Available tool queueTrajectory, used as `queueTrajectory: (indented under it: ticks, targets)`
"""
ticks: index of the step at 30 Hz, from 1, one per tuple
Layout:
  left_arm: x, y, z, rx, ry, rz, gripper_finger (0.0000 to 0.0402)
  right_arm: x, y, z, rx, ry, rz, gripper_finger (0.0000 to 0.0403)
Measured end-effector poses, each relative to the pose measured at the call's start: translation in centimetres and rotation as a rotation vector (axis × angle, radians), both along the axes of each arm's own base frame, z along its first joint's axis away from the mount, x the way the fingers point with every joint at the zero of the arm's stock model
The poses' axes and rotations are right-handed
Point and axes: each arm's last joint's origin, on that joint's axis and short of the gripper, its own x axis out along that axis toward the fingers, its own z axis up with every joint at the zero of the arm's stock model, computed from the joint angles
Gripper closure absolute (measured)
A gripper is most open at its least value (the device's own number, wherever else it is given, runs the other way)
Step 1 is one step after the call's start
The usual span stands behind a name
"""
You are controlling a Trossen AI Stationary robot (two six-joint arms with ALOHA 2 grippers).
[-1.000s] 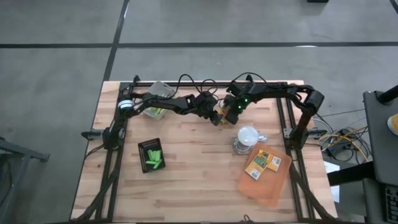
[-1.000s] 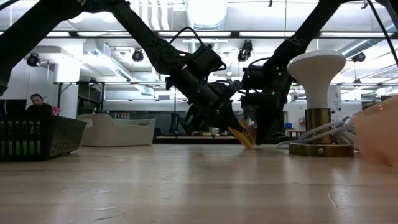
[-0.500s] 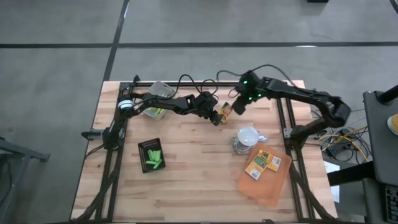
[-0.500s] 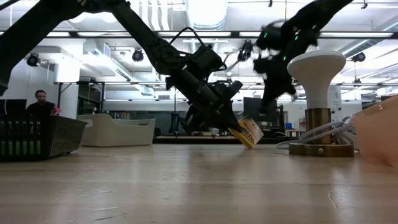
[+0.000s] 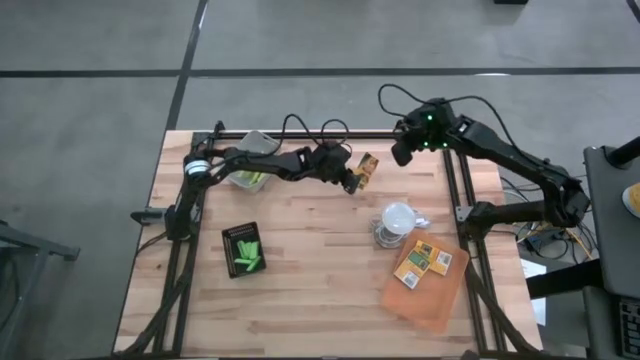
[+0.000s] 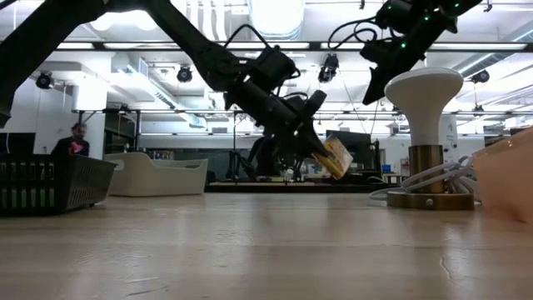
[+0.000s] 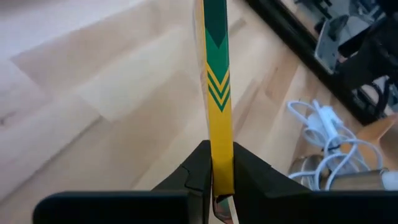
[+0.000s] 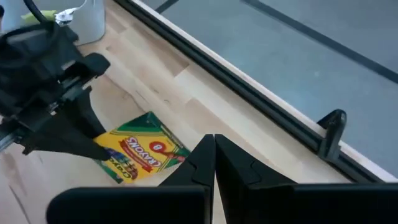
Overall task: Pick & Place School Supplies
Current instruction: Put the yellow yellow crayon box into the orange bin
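My left gripper point(image 5: 353, 181) is shut on a flat orange-yellow box point(image 5: 367, 166) with a green label, over the far middle of the table. In the low view the box point(image 6: 336, 157) hangs clear of the wood. My right gripper point(image 5: 401, 154) is shut and empty, raised near the far right edge, apart from the box point(image 8: 146, 152). Two more such boxes point(image 5: 425, 260) lie flat on the translucent orange sheet point(image 5: 432, 295). Bright-green sticks point(image 5: 247, 256) lie in the black tray point(image 5: 244, 233). My left gripper pinches the box between its two fingers point(image 7: 193, 171), one on each broad face, at the box's end nearest the wrist point(image 7: 221, 177). The fingers slant down from the table's left. The box is lifted clear and juts out tilted beyond the fingertips.
A white dome-topped stand point(image 5: 397, 221) with a white cable stands right of the box, close to the orange sheet. A clear tub point(image 5: 252, 160) with green things sits at the far left. A dark mesh basket point(image 6: 50, 183) shows at the low view's left. Bare wood lies toward the near edge.
My right gripper has drawn away from the box, rising and moving toward the table's far right edge. My left gripper has kept its hold and lifted the box: its lower corner, which rested on the table, now hangs clear, and the box sits slightly farther back.
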Motion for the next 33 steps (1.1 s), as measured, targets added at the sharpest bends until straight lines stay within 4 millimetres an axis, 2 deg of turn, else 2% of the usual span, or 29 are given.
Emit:
queueTrajectory:
  ticks: [4,13,19,22,28,33]
  targets:
    - [0.4,0.3,1.8,0.028,-0.048,0.012,0.0358,-0.2,-0.2,0.0,-0.001,-0.001,-0.011,0.0394]
    - [1.5,1.1,8.7,0.215,-0.160,-0.015,0.0358,-0.4,-0.3,0.3,-0.070,0.026,0.003,0.0394]
    - [0.6,0.9,14.3,0.349,-0.154,-0.025,0.0358,-1.3,-0.1,1.4,-0.189,0.055,-0.103,0.0394]
    - [0.0,0.7,16.3,0.409,-0.107,0.011,0.0358,-1.7,0.3,2.2,-0.220,0.024,-0.108,0.0394]
    - [-1.2,0.1,17.8,0.466,0.035,0.051,0.0358,-3.0,1.4,3.7,-0.282,-0.023,-0.110,0.0394]
    - [-2.7,-1.3,18.6,0.426,0.085,-0.089,0.0358,-4.2,2.2,4.7,-0.333,-0.043,-0.129,0.0394]
